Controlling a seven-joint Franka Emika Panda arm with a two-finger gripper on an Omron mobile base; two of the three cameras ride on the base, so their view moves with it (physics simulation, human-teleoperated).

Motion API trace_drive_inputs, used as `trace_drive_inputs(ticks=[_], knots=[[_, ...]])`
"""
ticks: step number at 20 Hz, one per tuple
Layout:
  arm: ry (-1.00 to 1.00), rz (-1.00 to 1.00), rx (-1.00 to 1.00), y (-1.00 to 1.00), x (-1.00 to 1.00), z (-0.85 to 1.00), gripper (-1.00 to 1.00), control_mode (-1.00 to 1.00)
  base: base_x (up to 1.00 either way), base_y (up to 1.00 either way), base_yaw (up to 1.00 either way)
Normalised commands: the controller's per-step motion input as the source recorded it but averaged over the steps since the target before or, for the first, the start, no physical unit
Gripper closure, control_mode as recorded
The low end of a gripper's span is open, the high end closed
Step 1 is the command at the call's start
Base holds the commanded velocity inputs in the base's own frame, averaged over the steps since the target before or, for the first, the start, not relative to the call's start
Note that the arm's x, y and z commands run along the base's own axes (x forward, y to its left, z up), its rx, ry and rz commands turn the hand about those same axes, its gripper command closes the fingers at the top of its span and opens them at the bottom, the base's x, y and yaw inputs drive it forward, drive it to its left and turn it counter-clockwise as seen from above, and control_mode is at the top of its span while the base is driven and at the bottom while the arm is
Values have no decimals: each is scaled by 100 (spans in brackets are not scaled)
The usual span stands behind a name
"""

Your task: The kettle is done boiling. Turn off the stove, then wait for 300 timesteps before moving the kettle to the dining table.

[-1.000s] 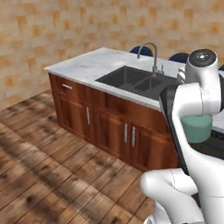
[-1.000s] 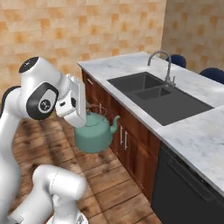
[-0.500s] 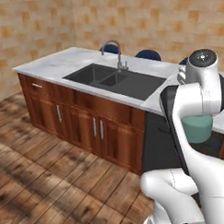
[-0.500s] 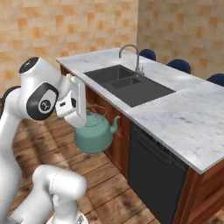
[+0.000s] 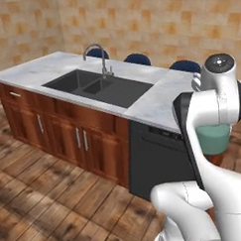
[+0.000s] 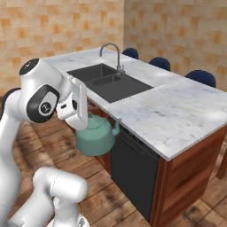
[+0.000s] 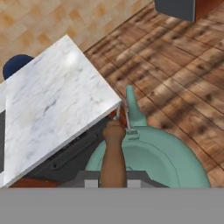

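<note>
The teal kettle (image 6: 95,138) hangs in the air in front of my body, with my gripper (image 6: 87,119) shut on its thin arched handle. In the left base view, part of the kettle (image 5: 212,139) shows behind my arm. From the hand view I look down on the kettle (image 7: 162,157), its spout pointing away over the wood floor. The dining table (image 6: 177,111), a marble-topped island with a plain wood end panel, stands just beyond the kettle, and its corner (image 7: 105,94) is close to the spout. The stove is out of view.
A dark double sink (image 6: 108,83) with a curved tap (image 5: 95,51) sits in the island's top. A black dishwasher front (image 5: 156,163) and handled cabinet doors (image 5: 69,142) face me. Blue chair backs (image 5: 137,59) stand behind the island. Wood floor (image 5: 51,205) lies open to my left.
The whole picture has shifted, so the base has driven along the island toward its end by the dishwasher. The kettle hangs in my shut gripper just as before.
</note>
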Motion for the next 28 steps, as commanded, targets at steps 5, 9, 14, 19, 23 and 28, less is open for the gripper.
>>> trace_drive_inputs(ticks=[5,9,14,19,23,28], knots=[[0,0,0,0,0,0,100,100,0,-69,-3],[0,0,0,0,0,0,100,100,0,-73,-1],[0,0,0,0,0,0,100,100,4,-69,0],[0,0,0,0,0,0,100,100,17,-67,0],[0,0,0,0,0,0,100,100,17,-68,0],[0,0,0,0,0,0,100,100,15,-69,0]])
